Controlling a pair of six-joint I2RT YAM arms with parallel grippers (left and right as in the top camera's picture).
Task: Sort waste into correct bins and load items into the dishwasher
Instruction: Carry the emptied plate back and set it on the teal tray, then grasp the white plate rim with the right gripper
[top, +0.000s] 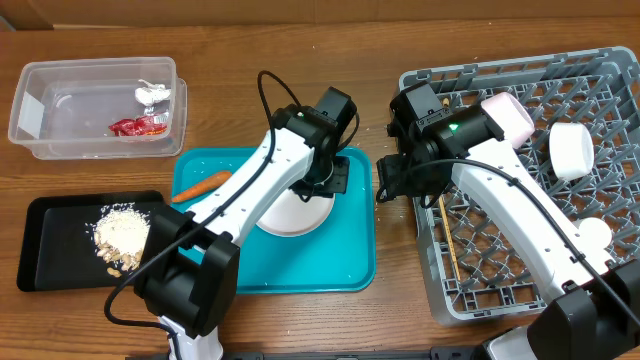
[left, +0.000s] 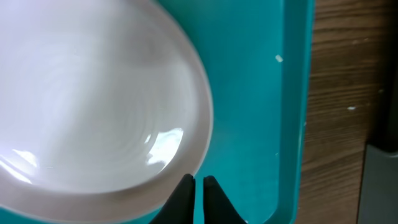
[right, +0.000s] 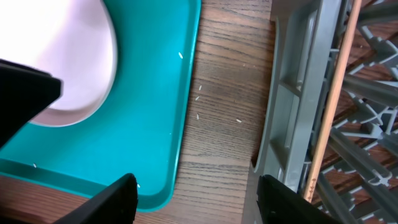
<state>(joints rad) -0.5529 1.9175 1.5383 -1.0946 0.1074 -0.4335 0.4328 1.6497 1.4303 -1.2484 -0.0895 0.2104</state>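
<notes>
Robot lab bench dressed up as a kitchen cleanup. Two white arms, the left arm (top: 250, 190) and the right arm (top: 510, 210), are based at the near edge of a wood-grain table (top: 300, 50). Loose black cables (top: 265, 95) loop off the wrists, and a green status LED (top: 452, 127) is lit on the right arm. The kitchen items are props set straight on the tabletop: grey dish rack (top: 590, 190), teal tray (top: 350, 260), clear tub (top: 70, 110), and black tray (top: 50, 240) with rice (top: 122, 232) piled in it.
</notes>
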